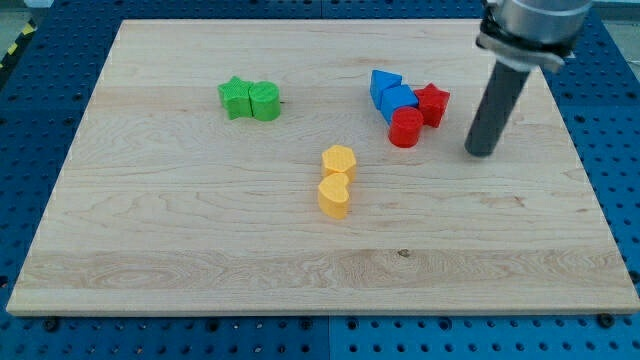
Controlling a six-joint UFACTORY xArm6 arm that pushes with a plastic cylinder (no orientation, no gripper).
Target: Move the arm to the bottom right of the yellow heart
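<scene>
The yellow heart [334, 195] lies near the middle of the wooden board [200, 250], touching a yellow hexagon-like block [339, 160] just above it. My tip [481, 152] rests on the board far to the view's right of the heart and a little higher, just right of the red and blue cluster. The rod rises from it toward the view's top right.
A blue triangle [383, 83], a blue block [399, 101], a red star [432, 103] and a red cylinder [405, 128] cluster left of my tip. A green star [235, 97] and a green cylinder [265, 100] sit at the upper left.
</scene>
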